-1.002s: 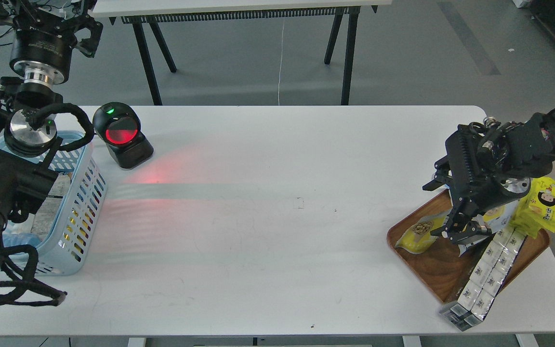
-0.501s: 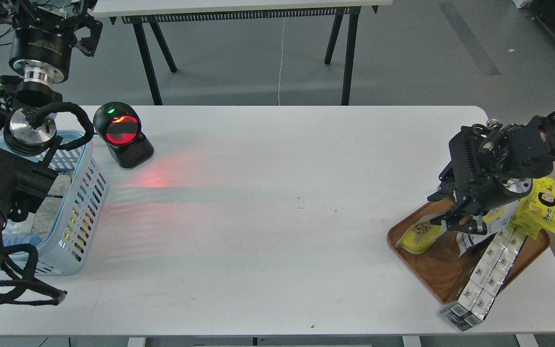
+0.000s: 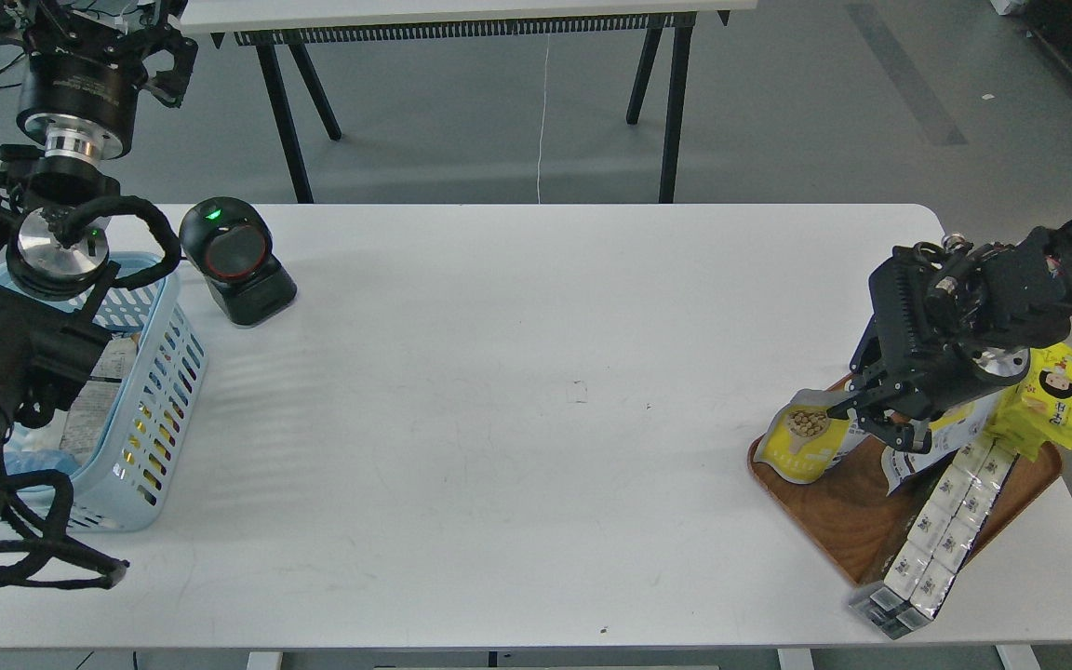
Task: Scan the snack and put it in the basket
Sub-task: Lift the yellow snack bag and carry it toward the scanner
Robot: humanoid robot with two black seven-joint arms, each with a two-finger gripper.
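The snack (image 3: 804, 439) is a yellow and white-grey pouch with a picture of round beige pieces. It lies tilted on the left end of the wooden tray (image 3: 834, 526) at the table's right. My right gripper (image 3: 874, 421) is shut on the pouch's upper right edge. The light blue basket (image 3: 159, 391) stands at the table's far left and holds some packs. My left gripper's fingers cannot be made out.
A black barcode scanner (image 3: 234, 261) stands right of the basket, window unlit, green lamp on. The tray also holds a bright yellow pack with a cartoon face (image 3: 1048, 391) and a strip of white boxes (image 3: 941, 526) that reaches about to the table's front edge. Another table stands behind.
My right gripper has shut on the pouch, which went from lying on the tray to being tilted on it. The scanner's red light has gone out. The left arm has barely moved.
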